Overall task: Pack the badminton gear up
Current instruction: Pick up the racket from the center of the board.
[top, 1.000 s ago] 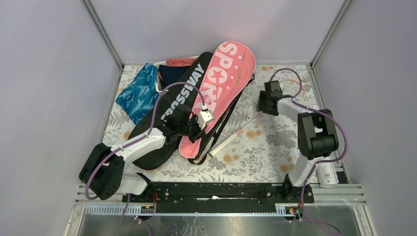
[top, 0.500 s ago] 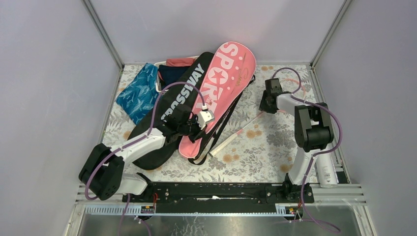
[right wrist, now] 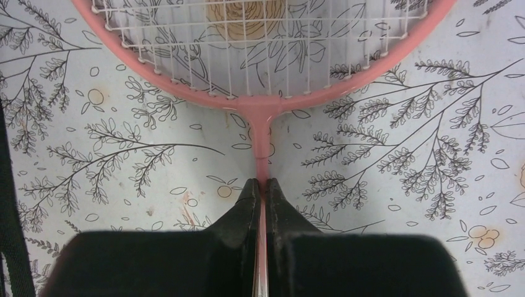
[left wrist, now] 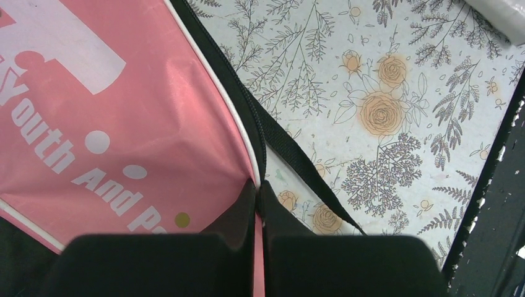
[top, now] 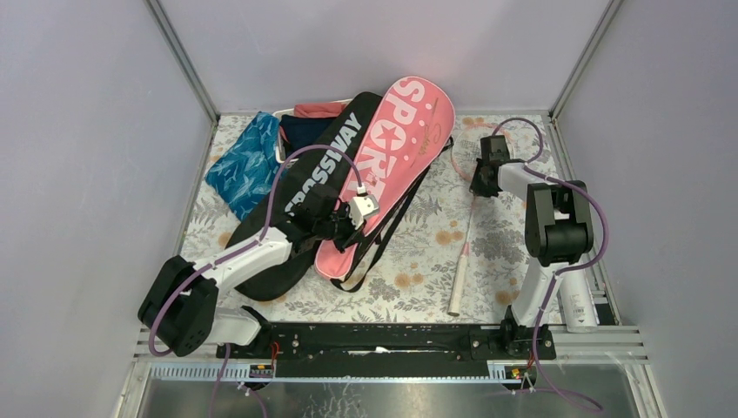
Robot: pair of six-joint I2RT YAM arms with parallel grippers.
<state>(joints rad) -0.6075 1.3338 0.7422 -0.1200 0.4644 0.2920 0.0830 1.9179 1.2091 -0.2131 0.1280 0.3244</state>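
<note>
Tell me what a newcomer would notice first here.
The big pink SPORT bag lies diagonally across the floral table, partly over the black CROSSWAY bag on its left. The left gripper is shut on the pink bag's near edge. At the right, the right gripper pinches the shaft of a pink racket just below its strung head.

Has closed the right tool [right wrist: 260, 182] from well apart down onto the racket [top: 466, 239], pinching the thin shaft just below the pink head. Has carried that tool back and to the right, toward the far right corner of the table [top: 418, 261]. Has swung the racket with it: white handle [top: 455, 300] away from the pink bag [top: 387, 165], out across the table, now pointing at the near edge.
</note>
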